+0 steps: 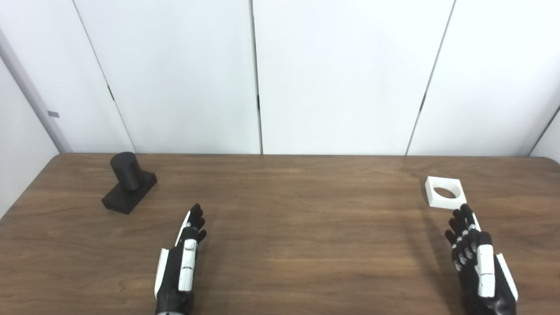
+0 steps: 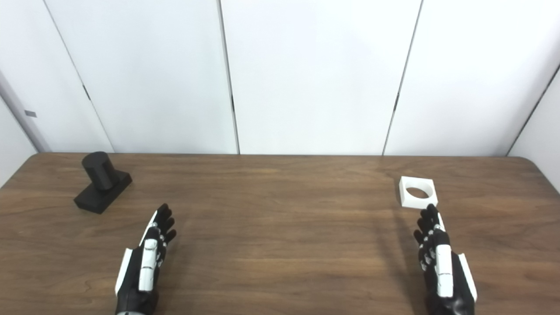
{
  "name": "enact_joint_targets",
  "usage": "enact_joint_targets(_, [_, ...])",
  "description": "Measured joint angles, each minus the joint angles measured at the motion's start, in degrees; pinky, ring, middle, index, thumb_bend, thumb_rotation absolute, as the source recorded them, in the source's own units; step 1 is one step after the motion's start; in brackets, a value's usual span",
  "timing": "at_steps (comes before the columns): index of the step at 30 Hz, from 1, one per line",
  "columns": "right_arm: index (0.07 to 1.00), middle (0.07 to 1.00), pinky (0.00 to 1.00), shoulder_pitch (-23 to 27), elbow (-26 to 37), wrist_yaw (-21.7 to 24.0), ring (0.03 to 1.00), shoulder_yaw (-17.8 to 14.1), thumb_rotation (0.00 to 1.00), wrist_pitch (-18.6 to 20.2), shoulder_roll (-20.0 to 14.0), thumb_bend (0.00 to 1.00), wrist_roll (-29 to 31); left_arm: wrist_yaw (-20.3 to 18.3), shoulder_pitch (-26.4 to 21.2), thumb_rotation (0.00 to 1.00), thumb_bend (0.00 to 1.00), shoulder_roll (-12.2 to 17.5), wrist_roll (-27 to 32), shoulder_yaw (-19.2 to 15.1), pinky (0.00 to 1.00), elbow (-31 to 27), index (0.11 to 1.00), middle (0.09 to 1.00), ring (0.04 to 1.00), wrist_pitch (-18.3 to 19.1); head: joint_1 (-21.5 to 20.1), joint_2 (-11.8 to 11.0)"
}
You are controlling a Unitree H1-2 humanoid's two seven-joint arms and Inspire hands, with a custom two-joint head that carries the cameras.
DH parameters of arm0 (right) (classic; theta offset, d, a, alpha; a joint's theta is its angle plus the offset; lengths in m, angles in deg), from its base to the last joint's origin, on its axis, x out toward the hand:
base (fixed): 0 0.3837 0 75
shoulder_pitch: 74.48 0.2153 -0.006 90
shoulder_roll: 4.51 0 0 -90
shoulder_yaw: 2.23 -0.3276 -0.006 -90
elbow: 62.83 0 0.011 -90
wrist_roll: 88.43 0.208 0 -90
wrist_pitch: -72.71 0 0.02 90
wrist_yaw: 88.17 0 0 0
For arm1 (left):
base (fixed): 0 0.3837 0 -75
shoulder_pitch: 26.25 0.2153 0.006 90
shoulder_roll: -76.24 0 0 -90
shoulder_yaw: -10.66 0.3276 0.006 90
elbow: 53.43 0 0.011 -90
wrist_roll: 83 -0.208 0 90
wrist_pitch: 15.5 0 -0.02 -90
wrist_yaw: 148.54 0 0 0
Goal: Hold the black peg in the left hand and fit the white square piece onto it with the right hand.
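Note:
The black peg (image 1: 128, 181), a short cylinder on a flat black base, stands on the wooden table (image 1: 297, 218) at the far left. The white square piece (image 1: 445, 192) with a round hole lies flat at the far right. My left hand (image 1: 181, 262) is open and empty, fingers extended, to the right of and nearer than the peg, well apart from it. My right hand (image 1: 479, 262) is open and empty, its fingertips (image 1: 463, 213) just short of the white piece's near edge. Both objects also show in the right eye view: the peg (image 2: 102, 181) and the white piece (image 2: 418, 191).
White wall panels (image 1: 262, 74) stand right behind the table's far edge. The table's left edge runs close to the peg, and its right corner lies beyond the white piece.

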Motion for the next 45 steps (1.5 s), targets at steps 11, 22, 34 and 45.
enact_joint_targets(11, [1.000,1.000,1.00,0.55,-0.85,2.24,1.000,-1.09,1.00,-1.13,-0.46,0.55,0.32,0.19,0.20,1.00,0.51,-0.74,-4.57,1.28,0.97,-0.17,0.956,0.963,0.953,0.10,7.29,-1.14])
enact_joint_targets(22, [1.000,0.998,1.00,0.54,-0.79,2.19,1.000,-1.46,1.00,-0.73,-0.44,0.59,0.47,0.41,0.24,1.00,0.54,-2.05,-6.38,1.58,0.99,-0.18,0.964,0.970,0.964,0.14,8.44,-1.41])
enact_joint_targets(34, [1.000,1.000,1.00,0.54,-0.87,2.83,1.000,-1.52,1.00,-0.28,-0.58,0.65,1.04,0.44,0.20,1.00,0.56,-2.67,-6.36,1.55,0.99,0.13,0.958,0.964,0.963,0.06,11.60,-3.60])
enact_joint_targets(45, [1.000,0.997,1.00,0.83,-1.70,3.59,1.000,-1.45,1.00,-1.93,-1.35,0.73,0.16,0.74,0.15,1.00,0.55,-3.25,-6.82,1.65,0.97,0.39,0.964,0.971,0.966,-0.05,12.48,-4.92])
